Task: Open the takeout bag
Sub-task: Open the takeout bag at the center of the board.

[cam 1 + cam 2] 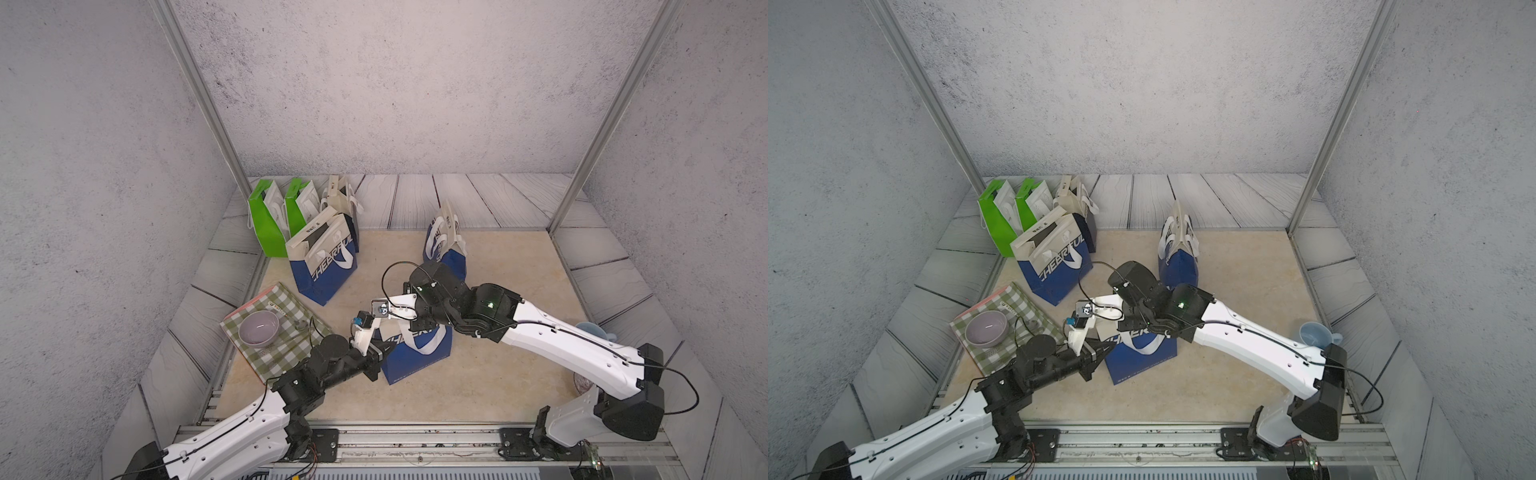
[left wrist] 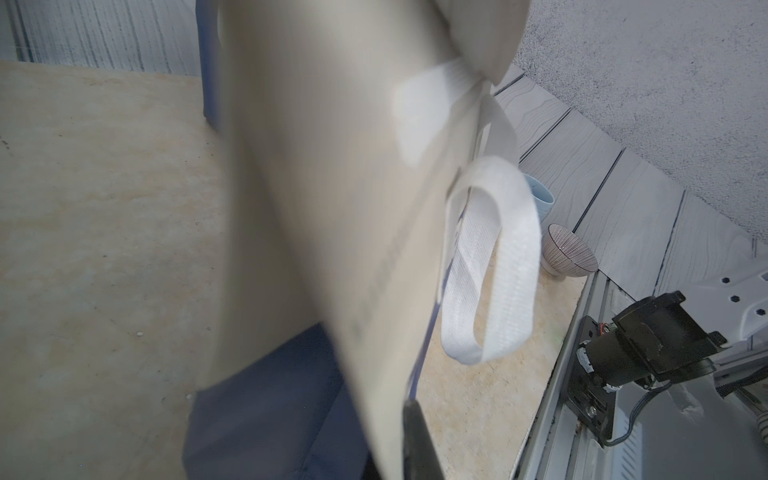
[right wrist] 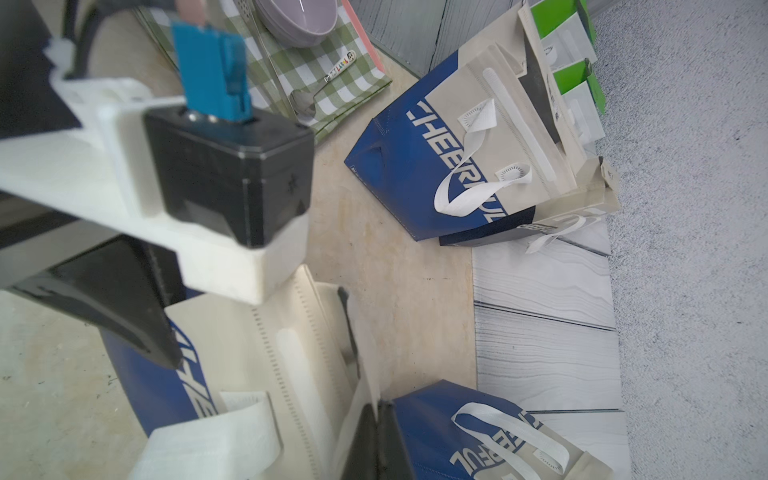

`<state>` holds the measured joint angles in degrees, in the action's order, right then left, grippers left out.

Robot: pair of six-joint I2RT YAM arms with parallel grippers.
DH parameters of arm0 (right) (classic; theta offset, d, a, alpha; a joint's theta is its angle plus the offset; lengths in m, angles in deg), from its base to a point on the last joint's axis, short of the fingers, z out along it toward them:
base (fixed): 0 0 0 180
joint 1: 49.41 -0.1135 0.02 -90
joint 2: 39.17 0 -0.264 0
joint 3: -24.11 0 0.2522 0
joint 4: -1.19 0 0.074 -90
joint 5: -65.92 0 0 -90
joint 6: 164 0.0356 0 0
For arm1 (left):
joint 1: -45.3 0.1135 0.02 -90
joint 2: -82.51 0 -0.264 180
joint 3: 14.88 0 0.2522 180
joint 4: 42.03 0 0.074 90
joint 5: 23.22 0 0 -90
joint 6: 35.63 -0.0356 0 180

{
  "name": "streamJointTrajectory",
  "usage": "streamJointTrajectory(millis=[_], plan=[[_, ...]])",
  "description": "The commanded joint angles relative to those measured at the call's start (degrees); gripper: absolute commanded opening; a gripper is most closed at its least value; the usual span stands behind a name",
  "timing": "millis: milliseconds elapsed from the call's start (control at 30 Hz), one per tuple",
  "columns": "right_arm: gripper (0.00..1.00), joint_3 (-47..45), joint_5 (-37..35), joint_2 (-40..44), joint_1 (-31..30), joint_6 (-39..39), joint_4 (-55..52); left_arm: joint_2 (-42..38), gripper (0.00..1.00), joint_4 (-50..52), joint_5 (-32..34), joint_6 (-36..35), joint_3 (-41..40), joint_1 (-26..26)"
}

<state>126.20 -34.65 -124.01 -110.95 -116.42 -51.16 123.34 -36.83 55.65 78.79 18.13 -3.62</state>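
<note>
- Presently, the table [image 1: 498, 395] carries several bags. The one under inspection is the blue-and-beige takeout bag [image 1: 419, 357], which stands upright near the front middle, well apart from the open bag of the same make [image 1: 328, 266] at the rear left.
- Both my arms meet over the takeout bag's top edge, one from each side.
- Left pincer [image 1: 1106, 349]: pressed together on the beige upper wall at the bag's side nearest the checked placemat [image 1: 274, 332]. The left wrist view is filled by that wall, blurred and close.
- Right pincer [image 3: 376, 415]: the jaws stand close together, with a beige flap of the opposite wall running in between them. I judge this a pinch on the rim, though the contact sits at the edge of the right wrist view.
- White handle loop [image 2: 490, 266]: hangs free on the outer face, not gripped.
- Closure strip [image 3: 299, 374]: its inner face is exposed, with a narrow dark gap beside it. I judge the mouth parted only partway.
- Step in hand: spreading the mouth. The next move calls for drawing the two pincers apart while both pinches hold and the base stays flat on the table.
</note>
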Motion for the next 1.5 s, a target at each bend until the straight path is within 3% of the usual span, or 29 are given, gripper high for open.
streamJointTrajectory(millis=[0, 167, 400, 500, 667, 800, 1467], plan=[[0.15, -1.73, -0.6, 1.51, 0.31, 2.2, 1.27, -0.75, 0.0, 1.68, -0.65, -0.51, -0.27, -0.23], [0.27, -3.67, -0.24, 2.43, 0.36, 3.09, 2.44, -0.97, 0.0, 1.7, -0.46, -0.6, -0.38, -0.29], [0.27, -6.77, -2.15, 3.23, 0.32, 3.82, 3.99, -1.02, 0.0, 1.7, -0.66, -0.56, -0.39, -0.27], [0.24, -8.0, -2.65, 4.14, 0.36, 3.83, 5.07, -1.16, 0.0, 1.92, -0.47, -0.61, -0.35, -0.23], [0.01, -8.1, -2.84, 4.68, 0.63, 3.48, 5.11, -1.2, 0.0, 1.97, -0.23, -0.68, -0.41, -0.29], [0.0, -7.21, -2.52, 4.86, 0.8, 2.66, 4.44, -1.03, 0.0, 1.93, -0.2, -0.69, -0.31, -0.24], [0.0, 15.54, 2.65, -5.34, 1.42, -7.01, -20.55, -0.43, 0.0, 2.32, -0.19, -0.77, -0.29, -0.29]])
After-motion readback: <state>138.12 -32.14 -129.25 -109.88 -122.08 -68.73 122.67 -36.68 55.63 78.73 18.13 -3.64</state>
